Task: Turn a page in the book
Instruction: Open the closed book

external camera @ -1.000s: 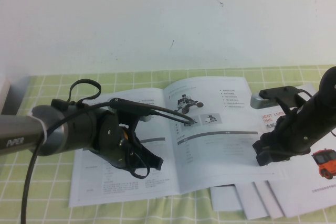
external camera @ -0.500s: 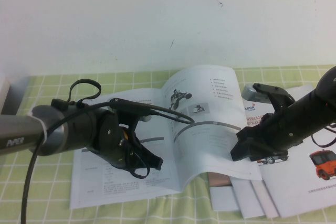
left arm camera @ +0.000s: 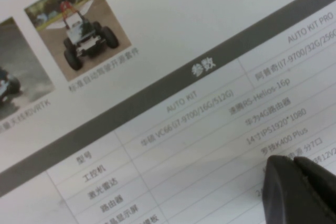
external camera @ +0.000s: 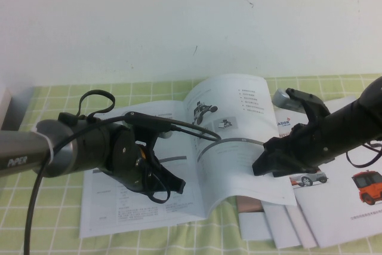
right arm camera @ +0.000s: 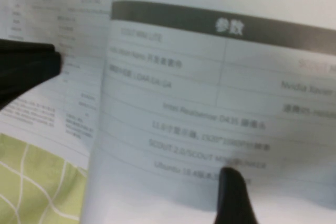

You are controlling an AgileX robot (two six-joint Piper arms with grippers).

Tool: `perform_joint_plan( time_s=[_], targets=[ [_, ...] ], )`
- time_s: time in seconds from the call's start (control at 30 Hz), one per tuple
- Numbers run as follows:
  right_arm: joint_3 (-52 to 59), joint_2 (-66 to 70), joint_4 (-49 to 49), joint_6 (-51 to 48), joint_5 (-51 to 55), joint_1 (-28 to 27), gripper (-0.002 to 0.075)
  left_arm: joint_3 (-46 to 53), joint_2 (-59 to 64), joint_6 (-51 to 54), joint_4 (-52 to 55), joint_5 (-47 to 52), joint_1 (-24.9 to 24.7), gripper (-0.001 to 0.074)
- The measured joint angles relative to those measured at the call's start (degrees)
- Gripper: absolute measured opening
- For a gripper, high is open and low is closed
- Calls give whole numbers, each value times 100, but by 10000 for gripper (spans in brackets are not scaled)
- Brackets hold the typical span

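My right tool [external camera: 267, 162] sits right of centre in the high view, at the lower right edge of the page [external camera: 239, 141]. One finger shows above the sheet in the right wrist view and a dark part shows beside its edge, so I judge the fingers part open at the page edge, though the contact itself is hidden.

The page bows upward from the spine of the book [external camera: 179, 165], its free edge off the stack and its rover photo and grey-barred table facing the camera. The book lies open at the centre of the worktop [external camera: 54, 97], spine running roughly from the far side toward me, tilted a little.

My left tool [external camera: 161, 186] is at lower left of centre, over the book's left leaf. Its finger tips look pressed together in the left wrist view, close over a spec table; whether they touch the paper I cannot tell.

Key relation: the spine lies to the left of my right tool, so the page must arc leftward over it. My left tool sits in the landing zone and may need to clear.

Loose sheets [external camera: 352, 201] with orange vehicles lie at lower right, partly under the book.

No containers here.
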Motion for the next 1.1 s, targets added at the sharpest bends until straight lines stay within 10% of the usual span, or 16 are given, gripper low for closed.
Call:
perform_joint_plan(
  time_s=[0.43,0.87,1.1],
  targets=[
    [0,-177,397,-623,277,-131,372,-35,5,15,-4,33,0,-2],
    [-98,-1059,-2395,442,360,-399,20,-35,19,15,-14,33,0,-2],
    [-169,-435,-1777,377,795,-469,77,-35,19,15,-19,33,0,-2]
  ],
)
